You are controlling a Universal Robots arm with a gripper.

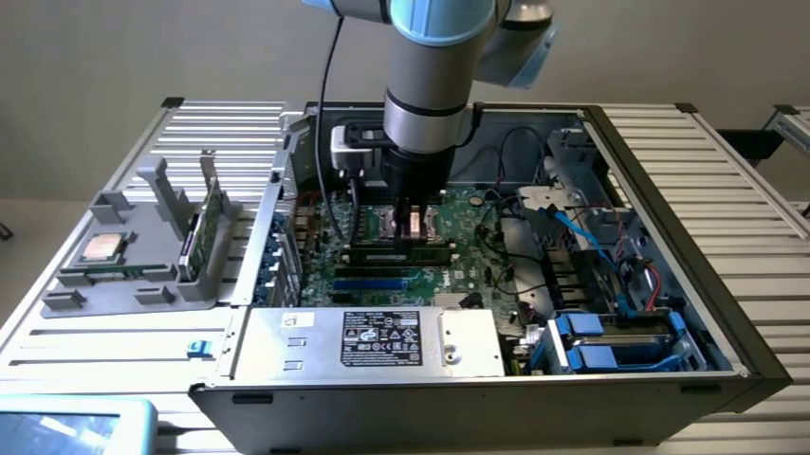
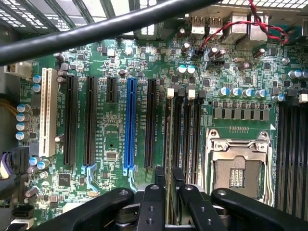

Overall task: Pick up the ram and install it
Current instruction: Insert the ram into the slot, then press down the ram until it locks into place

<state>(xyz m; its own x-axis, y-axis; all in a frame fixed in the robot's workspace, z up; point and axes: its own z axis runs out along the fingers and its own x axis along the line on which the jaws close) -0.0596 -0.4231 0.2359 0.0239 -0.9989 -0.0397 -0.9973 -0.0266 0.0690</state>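
- Reaching down into the open computer case (image 1: 658, 284), the arm (image 1: 431, 85) holds its end effector (image 1: 415, 226) low over the motherboard (image 1: 475, 270).
- In the wrist view the end effector (image 2: 167, 192) has its two black fingers (image 2: 153, 202) closed against the ram (image 2: 169, 144), gripping it edge-on between them.
- The ram is a thin green stick standing on its long edge in the group of memory slots (image 2: 185, 130), just beside the empty processor socket (image 2: 238, 171).
- In the exterior view the ram (image 1: 402, 252) lies across the board directly under the fingertips, touching the slot area; whether it is fully seated I cannot tell.
- A long blue slot (image 2: 129, 125) and several black slots (image 2: 72, 120) run parallel to the memory slots, with a white slot (image 2: 46, 110) further out.
- A thick black cable (image 2: 96, 31) crosses the wrist view above the board.
- On the exterior view's left, a grey holder (image 1: 127, 275) sits on the slatted counter (image 1: 89, 332) outside the case, well apart from the end effector.
- The holder carries a square silver-topped chip (image 1: 106, 246) lying flat and a taller green card (image 1: 203, 232) standing upright.
- A metal box with a white label (image 1: 367, 341) fills the near part of the case, and blue drive trays (image 1: 620, 346) sit toward the exterior view's right.
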